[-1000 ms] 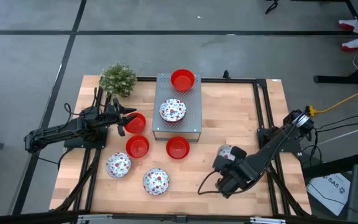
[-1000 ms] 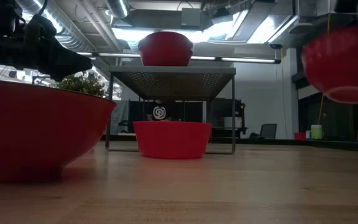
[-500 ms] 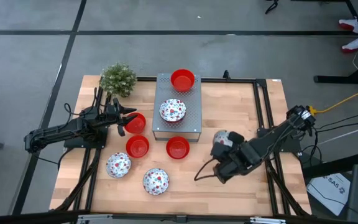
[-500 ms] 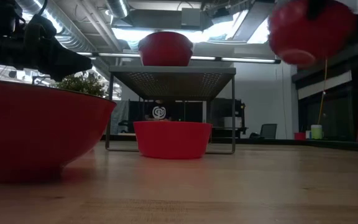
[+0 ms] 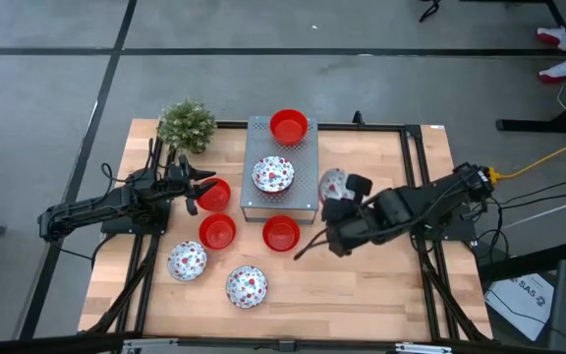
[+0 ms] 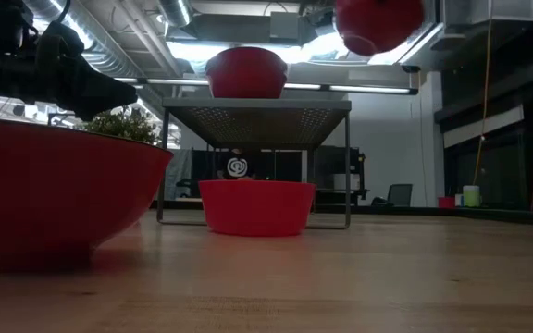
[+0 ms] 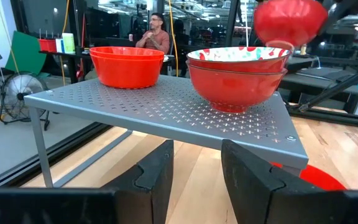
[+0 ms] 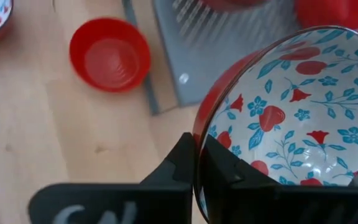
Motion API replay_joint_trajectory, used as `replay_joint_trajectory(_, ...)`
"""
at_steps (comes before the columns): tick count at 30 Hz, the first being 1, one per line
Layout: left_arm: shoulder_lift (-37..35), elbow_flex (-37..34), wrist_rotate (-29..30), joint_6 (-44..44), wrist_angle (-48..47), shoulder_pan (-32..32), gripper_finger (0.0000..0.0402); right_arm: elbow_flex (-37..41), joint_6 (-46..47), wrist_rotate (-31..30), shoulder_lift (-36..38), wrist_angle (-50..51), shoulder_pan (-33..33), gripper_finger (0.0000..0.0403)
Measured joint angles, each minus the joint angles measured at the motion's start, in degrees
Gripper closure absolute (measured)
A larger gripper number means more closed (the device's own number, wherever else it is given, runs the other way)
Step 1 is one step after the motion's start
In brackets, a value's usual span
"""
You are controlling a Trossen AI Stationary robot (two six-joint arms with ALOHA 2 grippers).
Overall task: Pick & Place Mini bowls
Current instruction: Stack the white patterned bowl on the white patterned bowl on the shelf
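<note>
My right gripper (image 5: 345, 200) is shut on a mini bowl (image 5: 333, 184), red outside and white with a red and blue pattern inside, held in the air just right of the grey perforated stand (image 5: 281, 202). This bowl also shows in the low view (image 6: 378, 23) and the left wrist view (image 7: 289, 22). On the stand sit a plain red bowl (image 5: 289, 126) and a patterned bowl (image 5: 273, 174). My left gripper (image 5: 193, 190) is open and empty at the table's left, with a red bowl (image 5: 215, 194) just beyond its fingertips. My right gripper pinches the held bowl's rim (image 8: 197, 140), one finger inside the bowl and one outside against its red wall. The fingers come from the table's right and near side. The bowl is lifted clear of the table and tilted.
Two red bowls (image 5: 217, 232) (image 5: 281, 233) and two patterned bowls (image 5: 187, 261) (image 5: 247, 286) rest on the table in front of the stand. A small green plant (image 5: 187, 125) stands at the far left corner. Bare wood lies to the right.
My right gripper has carried the patterned bowl up and toward the table's left and far edges, from the near right part of the table to beside the grey stand. It stays shut on the bowl. My left arm has kept still.
</note>
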State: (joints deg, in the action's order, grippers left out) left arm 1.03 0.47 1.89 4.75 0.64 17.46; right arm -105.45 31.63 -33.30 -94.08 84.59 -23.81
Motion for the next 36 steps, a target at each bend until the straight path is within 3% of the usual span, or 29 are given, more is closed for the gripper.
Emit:
replay_joint_trajectory(7,0.0,0.01,0.02,0.01,0.0,0.0,0.0272,-1.73,-7.38,-4.89,-0.02,-2.91,3.77,0.0391)
replay_joint_trajectory(16,0.0,0.0,0.01,0.0,0.0,0.0,0.0272,-1.81,-18.74,-6.21,-0.02,-11.73,7.48,0.039)
replay_joint_trajectory(29,0.01,0.01,0.01,0.01,0.01,0.01,0.0272,-1.88,-33.26,-6.01,-0.71,-19.11,12.01,0.039)
replay_joint_trajectory(36,0.0,0.0,0.0,0.0,0.0,0.0,0.0272,-1.86,-42.86,-2.14,-1.55,-23.48,13.13,0.039)
